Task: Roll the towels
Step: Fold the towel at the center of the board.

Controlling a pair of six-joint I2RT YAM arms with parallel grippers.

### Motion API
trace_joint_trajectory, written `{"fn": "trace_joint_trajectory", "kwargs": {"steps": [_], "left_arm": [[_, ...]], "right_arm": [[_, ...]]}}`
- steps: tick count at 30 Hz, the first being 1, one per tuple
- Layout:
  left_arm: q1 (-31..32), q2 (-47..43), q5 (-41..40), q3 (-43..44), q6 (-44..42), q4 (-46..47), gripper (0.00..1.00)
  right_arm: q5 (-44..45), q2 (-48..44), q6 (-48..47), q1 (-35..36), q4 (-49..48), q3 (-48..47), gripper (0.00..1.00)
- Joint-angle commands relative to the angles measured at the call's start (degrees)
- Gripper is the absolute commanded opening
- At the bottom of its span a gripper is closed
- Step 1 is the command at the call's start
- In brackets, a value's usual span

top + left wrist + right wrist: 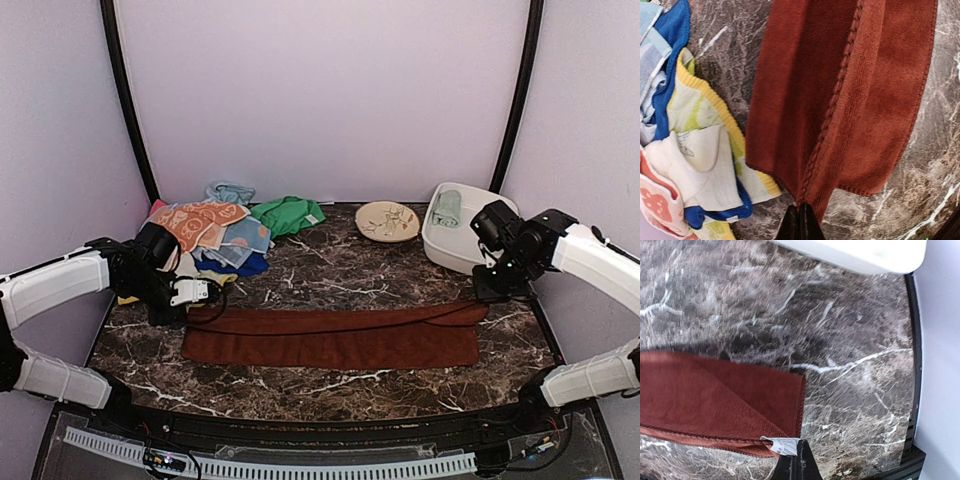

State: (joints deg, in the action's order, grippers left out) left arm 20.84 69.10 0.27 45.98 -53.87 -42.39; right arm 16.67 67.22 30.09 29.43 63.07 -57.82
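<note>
Maroon towel (330, 338) lies as a long folded strip across the near middle of the table (330, 275). The left fingers (790, 227) are clenched on its left end and the right fingers (805, 465) on its right corner. Judged step: strip still being laid out, rolling not begun. The next move calls for laying the held edge down flat and keeping the edges aligned.

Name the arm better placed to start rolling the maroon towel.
Probably right. Both grippers pinch the maroon towel by its ends, but the right gripper holds the end on bare table, while the left gripper holds the end beside the towel pile.
</note>
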Motion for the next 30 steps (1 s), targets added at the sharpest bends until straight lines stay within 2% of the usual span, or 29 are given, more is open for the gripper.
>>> {"fn": "trace_joint_trajectory", "kwargs": {"steps": [1,7,16,20,24,27,30], "left_arm": [[0.0,-0.8,-9.1,0.2,-2.2,7.3,0.0],[0.0,3.1,-15.6,5.3,-1.6,16.7,0.0],[0.0,11.0,-20.5,10.0,-1.9,24.2,0.0],[0.0,12.3,-18.7,11.4,-1.6,22.3,0.0],[0.0,11.2,-12.4,11.4,-0.6,14.5,0.0],[0.1,9.2,-9.4,8.7,-1.4,10.5,0.0],[0.1,7.4,-9.7,4.5,-2.6,10.9,0.0]], "right_arm": [[2.6,-0.5,-3.1,-6.3,-2.3,-6.0,0.0],[1.5,2.7,-8.8,-11.1,-7.7,-7.8,0.0],[1.7,8.1,-12.6,-12.4,-10.7,-9.8,0.0],[2.6,8.0,-13.4,-12.8,-10.6,-8.7,0.0],[0.9,7.3,-13.4,-12.8,-8.9,-5.8,0.0],[-1.8,6.1,-12.3,-12.9,-8.7,-4.8,0.0],[-5.2,7.3,-9.9,-12.8,-6.4,-4.8,0.0]]}}
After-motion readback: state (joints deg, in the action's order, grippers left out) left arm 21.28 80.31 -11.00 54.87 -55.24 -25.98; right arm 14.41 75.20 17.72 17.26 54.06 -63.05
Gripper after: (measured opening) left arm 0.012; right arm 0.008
